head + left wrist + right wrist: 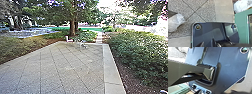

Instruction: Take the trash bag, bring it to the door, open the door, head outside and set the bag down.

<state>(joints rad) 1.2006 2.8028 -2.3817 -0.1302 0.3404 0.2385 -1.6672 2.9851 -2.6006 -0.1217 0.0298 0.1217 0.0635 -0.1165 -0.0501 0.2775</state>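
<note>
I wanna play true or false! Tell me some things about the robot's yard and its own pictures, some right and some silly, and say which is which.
1. A tree trunk stands beyond the far end of the paving. True.
2. The pale edging strip runs along the left side of the paving in the head view. False: it runs along the right side.
3. Leafy bushes grow to the right of that strip in the head view. True.
4. The crinkly bag seen against the paving in the left wrist view is bright red. False: it is whitish grey.
5. The left wrist view has a green frame in it. True.
6. The paving is smooth, with no lines. False: dark lines cross it.
</note>
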